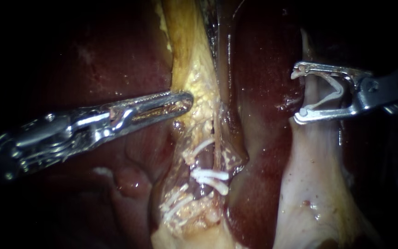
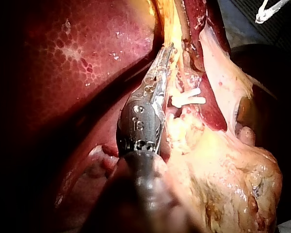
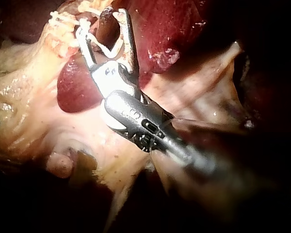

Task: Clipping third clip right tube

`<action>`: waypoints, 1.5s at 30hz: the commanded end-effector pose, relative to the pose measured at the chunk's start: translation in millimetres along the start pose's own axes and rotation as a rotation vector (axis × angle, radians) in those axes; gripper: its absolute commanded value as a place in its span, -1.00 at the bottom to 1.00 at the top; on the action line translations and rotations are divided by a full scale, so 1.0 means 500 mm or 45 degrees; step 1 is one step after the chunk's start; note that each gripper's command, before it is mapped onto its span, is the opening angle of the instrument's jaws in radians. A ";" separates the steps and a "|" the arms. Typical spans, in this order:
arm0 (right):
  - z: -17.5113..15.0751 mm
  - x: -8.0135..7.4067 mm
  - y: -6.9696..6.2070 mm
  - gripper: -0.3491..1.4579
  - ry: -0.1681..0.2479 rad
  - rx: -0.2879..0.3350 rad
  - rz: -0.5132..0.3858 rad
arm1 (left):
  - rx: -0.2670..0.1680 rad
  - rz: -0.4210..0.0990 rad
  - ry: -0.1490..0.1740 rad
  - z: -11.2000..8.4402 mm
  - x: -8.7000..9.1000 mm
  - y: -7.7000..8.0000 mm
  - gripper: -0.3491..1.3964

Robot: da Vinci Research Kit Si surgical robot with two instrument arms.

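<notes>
Upper right of frame, right instrument (image 1: 299, 95) jaws pinch a spread clip (image 1: 331, 95); left instrument (image 1: 187, 100) jaws sit pressed together.

My left instrument (image 1: 180, 102) is bright polished steel, with long, slim, slotted jaws and a pinned wrist behind them. My right instrument (image 1: 300, 93) has short silver jaws, hooked at the tips, on a dark grey wrist.

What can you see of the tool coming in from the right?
The right instrument is shiny metal on a dark shaft that enters from the right. Its two slim jaws stand wide apart, holding a white V-shaped clip that touches both. The gap shows pale tissue; whether it lies between or behind them is unclear.
</notes>
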 end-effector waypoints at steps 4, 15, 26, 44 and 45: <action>0.0018 -0.0040 -0.0032 0.04 -0.002 0.024 0.240 | 0.004 -0.002 0.005 -0.0034 -0.0018 0.0004 -1.00; 0.0220 -0.0256 -0.0127 0.01 -0.105 0.160 0.630 | -0.027 -0.024 -0.066 -0.0185 -0.0069 0.0033 -1.00; 0.0345 -0.0364 -0.0109 -0.02 -0.183 0.143 0.732 | -0.027 -0.037 -0.083 -0.0221 -0.0076 -0.0005 -1.00; 0.0439 -0.0369 -0.0095 -0.05 -0.163 0.140 0.917 | -0.017 -0.049 -0.094 -0.0240 -0.0082 -0.0014 -1.00; 0.0442 -0.0368 -0.0095 -0.05 -0.156 0.143 0.923 | -0.017 -0.049 -0.094 -0.0240 -0.0082 -0.0014 -1.00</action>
